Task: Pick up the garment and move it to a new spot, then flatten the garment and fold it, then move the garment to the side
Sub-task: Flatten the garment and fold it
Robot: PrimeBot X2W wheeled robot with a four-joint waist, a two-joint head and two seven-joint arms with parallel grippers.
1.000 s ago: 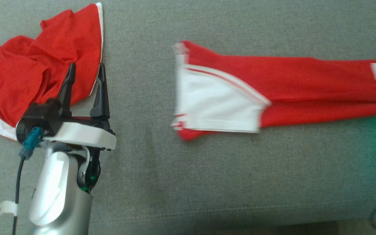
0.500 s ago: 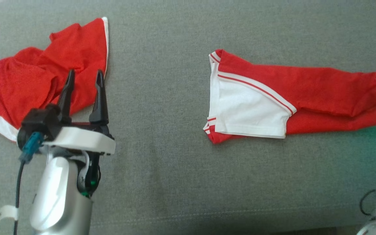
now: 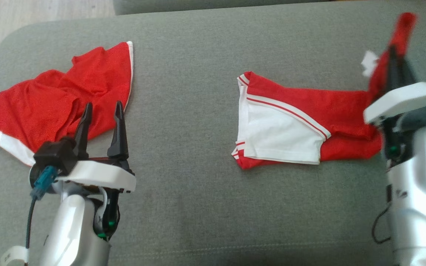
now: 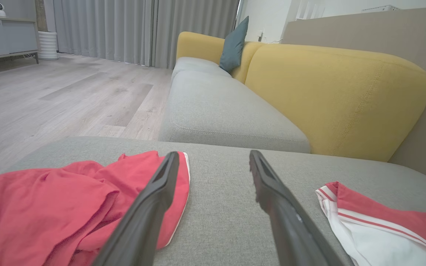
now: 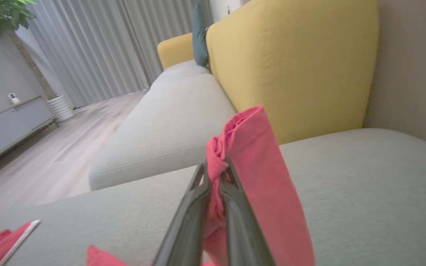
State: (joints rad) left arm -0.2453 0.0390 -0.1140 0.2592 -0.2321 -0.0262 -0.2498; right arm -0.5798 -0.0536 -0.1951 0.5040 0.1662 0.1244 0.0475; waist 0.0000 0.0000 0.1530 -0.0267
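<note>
At the far left, a crumpled red garment [image 3: 50,107] with a white edge lies in a loose heap on the grey cushion [image 3: 198,207]. Its near side lies under the tips of the left gripper [image 3: 102,105]. From the head view I cannot tell if the tips touch the cloth. In the left wrist view the two dark fingers [image 4: 154,199] stand wide apart with nothing between them, one above the hem of this heap and one above bare grey fabric.

In the middle, the cushion is bare. To the right of the middle lies the red and white garment [image 3: 309,114], folded into a long narrow band. Its left end, with the white panel [image 3: 276,136] and thin red stripes, rests flat on the cushion. Its right end rises off the surface, and a small white label [image 3: 369,61] shows beside the lifted part.

At the far right, the right gripper [image 3: 393,51] holds this lifted end. In the right wrist view its fingers are pressed together on a bunch of the red cloth, and a strip of it stands up above the tips. Behind it are a yellow sofa back [image 5: 290,62] and a pale grey seat [image 5: 168,122].
</note>
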